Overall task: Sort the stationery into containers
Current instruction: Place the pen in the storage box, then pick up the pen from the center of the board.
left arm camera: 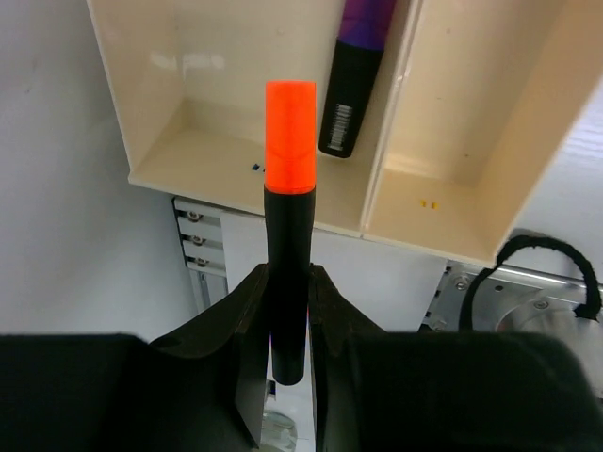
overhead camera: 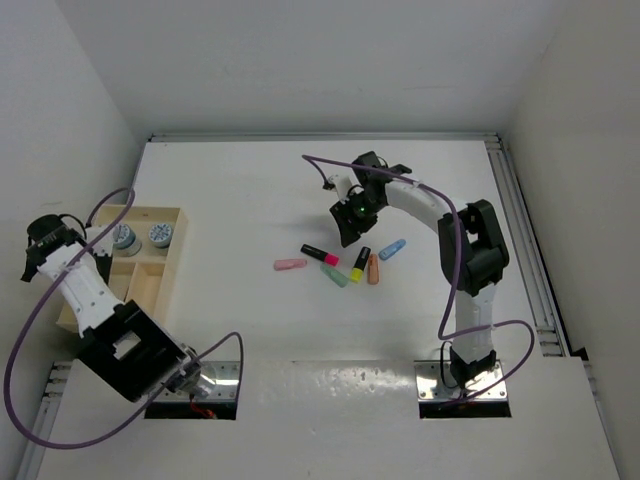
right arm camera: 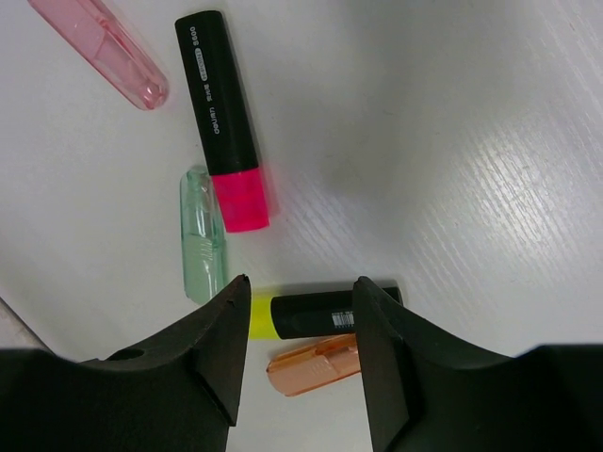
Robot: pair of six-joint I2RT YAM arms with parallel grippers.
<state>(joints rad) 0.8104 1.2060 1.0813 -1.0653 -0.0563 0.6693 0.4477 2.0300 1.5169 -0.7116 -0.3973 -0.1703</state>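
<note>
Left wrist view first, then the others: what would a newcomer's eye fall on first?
A black highlighter with a bright orange cap stands clamped in the left gripper, pointing at the light wooden compartment tray. On the white table, the right gripper hangs open over a yellow-ended black highlighter amid scattered pastel stubs.

Two rolls (overhead camera: 160, 235) in the tray (overhead camera: 150, 288), far compartments; highlighters (overhead camera: 319, 254) and stubs (overhead camera: 290, 264) on the table (overhead camera: 250, 190) rightward.

My left arm (overhead camera: 88, 290) and right arm (overhead camera: 430, 205) are white links with black joints, each with a looping purple cable (overhead camera: 453, 262) and matte black wedge-shaped fingers (right arm camera: 188, 367).
</note>
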